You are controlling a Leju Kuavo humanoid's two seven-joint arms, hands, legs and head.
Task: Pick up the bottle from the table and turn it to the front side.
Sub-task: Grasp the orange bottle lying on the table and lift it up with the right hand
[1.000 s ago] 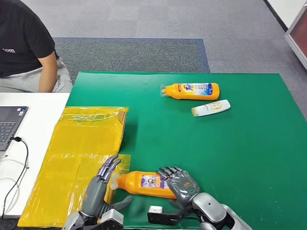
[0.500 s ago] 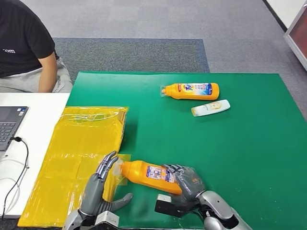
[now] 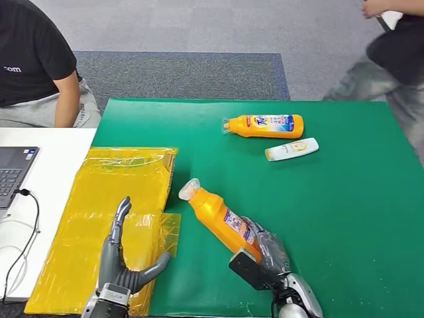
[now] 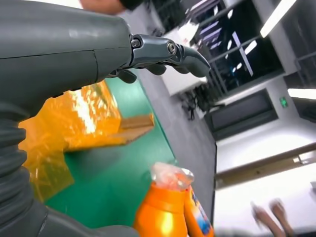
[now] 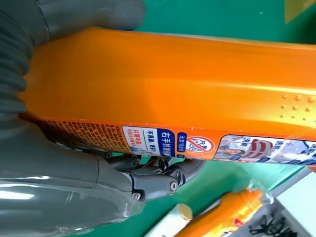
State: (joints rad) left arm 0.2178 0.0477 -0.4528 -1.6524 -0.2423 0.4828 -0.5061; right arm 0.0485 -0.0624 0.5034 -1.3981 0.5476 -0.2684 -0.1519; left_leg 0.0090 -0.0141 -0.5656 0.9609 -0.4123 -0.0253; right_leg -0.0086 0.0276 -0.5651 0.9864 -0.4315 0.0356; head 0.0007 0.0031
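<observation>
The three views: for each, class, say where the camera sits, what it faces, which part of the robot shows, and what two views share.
Head view: high on the body, facing forward and down at the green table; both arms enter from below.
Left wrist view: behind the open left robot hand, facing across the table.
Right wrist view: behind the right robot hand, close on its orange bottle.
Shared: all three show that bottle.

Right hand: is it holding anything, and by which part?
Yes. The right hand grips the orange bottle around its lower body, near the base; the capped end is free.
</observation>
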